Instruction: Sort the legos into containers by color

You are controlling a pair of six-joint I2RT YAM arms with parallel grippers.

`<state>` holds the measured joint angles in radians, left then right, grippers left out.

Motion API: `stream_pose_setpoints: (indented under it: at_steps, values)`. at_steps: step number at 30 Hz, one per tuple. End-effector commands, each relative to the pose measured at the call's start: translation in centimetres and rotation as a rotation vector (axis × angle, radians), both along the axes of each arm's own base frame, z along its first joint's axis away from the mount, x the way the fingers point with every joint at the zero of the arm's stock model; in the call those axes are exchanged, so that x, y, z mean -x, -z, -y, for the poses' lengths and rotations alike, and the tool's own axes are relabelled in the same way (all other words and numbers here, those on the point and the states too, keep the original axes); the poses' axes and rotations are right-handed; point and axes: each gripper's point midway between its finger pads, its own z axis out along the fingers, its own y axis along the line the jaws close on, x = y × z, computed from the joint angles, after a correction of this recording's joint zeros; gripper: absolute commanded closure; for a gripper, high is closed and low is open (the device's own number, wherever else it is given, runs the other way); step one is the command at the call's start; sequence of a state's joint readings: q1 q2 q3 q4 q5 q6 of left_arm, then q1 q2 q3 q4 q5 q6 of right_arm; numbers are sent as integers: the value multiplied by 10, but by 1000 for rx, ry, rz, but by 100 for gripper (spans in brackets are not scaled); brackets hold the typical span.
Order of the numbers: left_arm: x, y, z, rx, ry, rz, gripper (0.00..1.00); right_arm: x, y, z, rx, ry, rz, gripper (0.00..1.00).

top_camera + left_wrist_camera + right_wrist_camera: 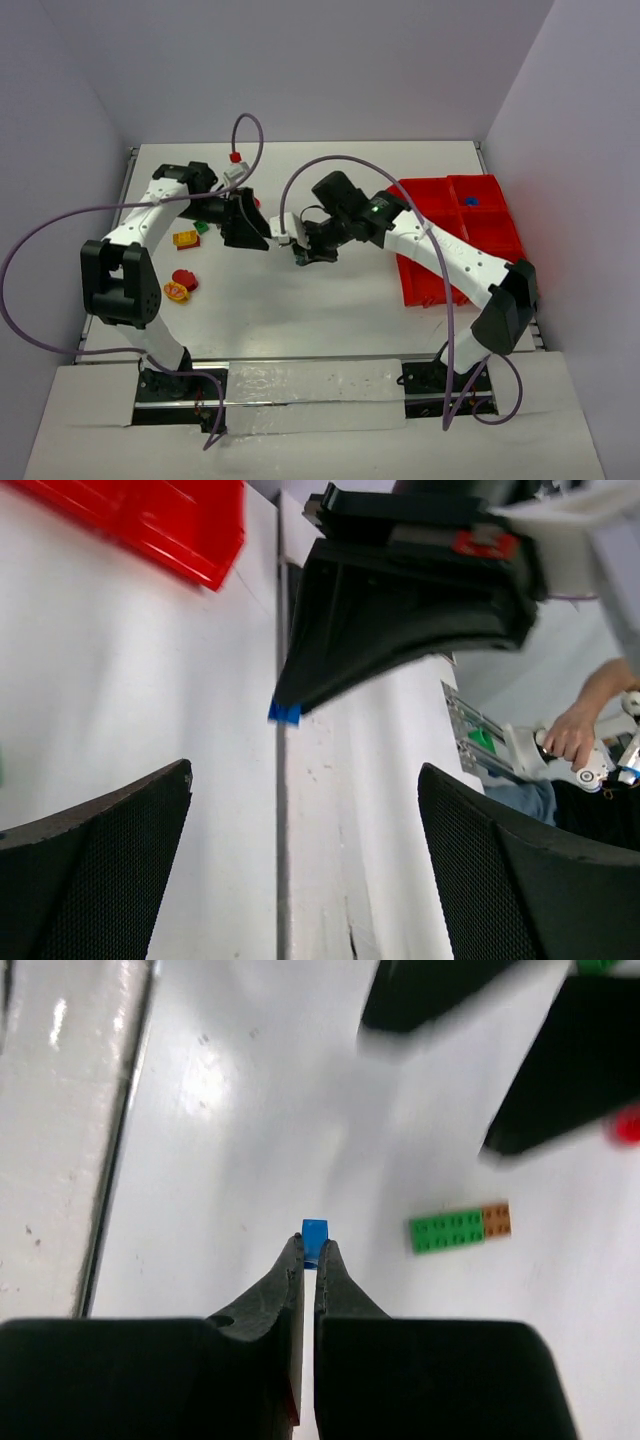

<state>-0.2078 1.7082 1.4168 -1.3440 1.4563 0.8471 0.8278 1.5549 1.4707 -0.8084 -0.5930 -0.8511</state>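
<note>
Low centre of the wrist view, the right gripper [308, 1252] has its jaws pressed together on a small blue plastic brick [314, 1232]. It's pinched only at the very tips, a thin hold! Just beyond it, a flat green brick with an orange end [458, 1230] lies on the white table [230, 1140]. Facing it, the left gripper [305, 775] is spread wide and holding nothing. Far right of the overhead view sits the divided red plastic tray [495, 240], with a blue bit [472, 200] in an upper compartment. That looks like the target. With so little grip, carry the brick level without jolts, swing clear of the left arm, and get low over that compartment before letting go.
</note>
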Motion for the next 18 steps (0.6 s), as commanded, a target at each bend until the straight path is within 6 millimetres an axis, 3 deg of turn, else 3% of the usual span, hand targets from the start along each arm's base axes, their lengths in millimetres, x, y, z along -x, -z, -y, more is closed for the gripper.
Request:
stream_pose_setpoints:
  at_steps: [1,2,4,6,8,9,13,16,18]
  values:
    - [-35,-27,-10,17,-70,23,1,-40,-18,56,-27,228,7,100]
    - [-42,-24,-15,-50,-107,-59,1,-47,-21,68,-32,276,5,100]
    - [-64,-20,-22,-204,-274,-74,1,-79,-24,113,-37,453,3,100]
    - [-103,-26,-27,-236,-464,119,1,-101,-27,151,-43,600,5,100]
    - [-124,-32,-29,-288,-567,189,1,-123,-28,192,-44,749,13,100]
    - [-127,-30,-30,-299,-576,188,1,-127,-27,198,-38,777,15,100]
    - [-159,-35,-50,-445,-925,312,1,-181,-3,330,34,1230,-25,100]
    - [-164,-46,-62,-506,-1075,416,1,-204,10,391,64,1423,-43,100]
    - [-173,-37,-76,-576,-1174,406,1,-222,14,427,63,1537,-53,100]
